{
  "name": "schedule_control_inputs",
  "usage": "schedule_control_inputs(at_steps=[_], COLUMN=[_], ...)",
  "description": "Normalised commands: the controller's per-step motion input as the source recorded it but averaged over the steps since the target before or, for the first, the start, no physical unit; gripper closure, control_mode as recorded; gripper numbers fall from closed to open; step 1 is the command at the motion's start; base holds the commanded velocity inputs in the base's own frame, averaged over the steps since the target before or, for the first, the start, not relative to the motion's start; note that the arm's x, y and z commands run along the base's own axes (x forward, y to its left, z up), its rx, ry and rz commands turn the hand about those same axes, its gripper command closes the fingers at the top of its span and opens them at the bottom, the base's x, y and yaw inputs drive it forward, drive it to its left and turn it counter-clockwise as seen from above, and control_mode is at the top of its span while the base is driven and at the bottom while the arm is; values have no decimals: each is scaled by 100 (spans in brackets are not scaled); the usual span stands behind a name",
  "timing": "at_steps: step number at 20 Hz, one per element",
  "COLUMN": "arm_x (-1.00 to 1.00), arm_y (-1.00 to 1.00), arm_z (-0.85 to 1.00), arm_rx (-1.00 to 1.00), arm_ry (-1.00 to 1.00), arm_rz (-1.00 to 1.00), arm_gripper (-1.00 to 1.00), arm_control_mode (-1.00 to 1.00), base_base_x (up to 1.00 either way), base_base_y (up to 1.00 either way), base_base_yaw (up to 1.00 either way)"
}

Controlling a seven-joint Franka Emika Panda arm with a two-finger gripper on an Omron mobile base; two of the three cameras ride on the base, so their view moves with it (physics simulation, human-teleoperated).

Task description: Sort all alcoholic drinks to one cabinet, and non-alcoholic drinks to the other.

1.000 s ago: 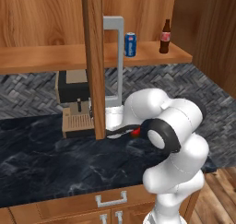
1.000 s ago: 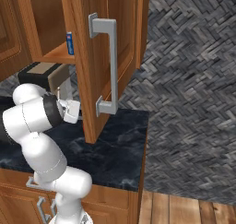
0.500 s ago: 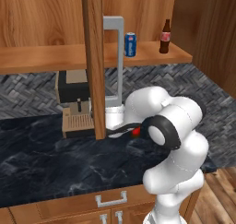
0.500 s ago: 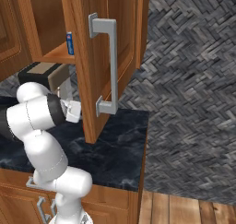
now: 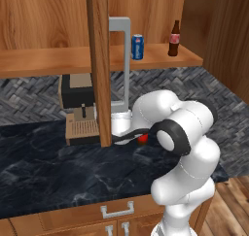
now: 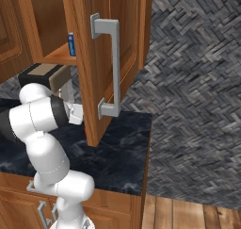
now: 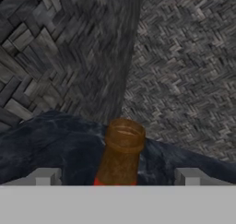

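Observation:
A brown beer bottle (image 7: 120, 151) with a red label stands on the dark marble counter (image 5: 44, 172). In the hand view its neck rises between the fingertips (image 7: 46, 177) of my gripper (image 7: 117, 178), which is open and clear of the glass on both sides. In the left base view a patch of the red label (image 5: 142, 139) peeks out beside my forearm, just right of the open cabinet door (image 5: 98, 65). On the open cabinet's shelf (image 5: 58, 60) stand a blue soda can (image 5: 137, 46) and a small dark cola bottle (image 5: 173, 38).
The open door (image 6: 96, 82) with its grey handle (image 6: 113, 65) hangs right in front of my hand. A black and tan coffee machine (image 5: 78, 109) stands on the counter left of the door. Herringbone tile wall (image 5: 29, 104) lies behind.
My hand has edged slightly toward the foot of the cabinet door. The can and cola bottle on the shelf have not moved.

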Motion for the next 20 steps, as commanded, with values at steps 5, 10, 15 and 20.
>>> schedule_control_inputs(at_steps=[5,10,15,20], arm_x=[0,-7,-32,-52], arm_y=[-4,-12,-3,-1], arm_z=[0,5,38,72], arm_rx=[-5,-1,0,0], arm_ry=[0,0,0,0], arm_rz=[0,0,1,12], arm_gripper=[100,100,100,100], arm_control_mode=[-100,-100,-100,-100], base_base_x=[0,0,0,0], base_base_y=[0,0,0,0], base_base_yaw=[0,0,0,0])
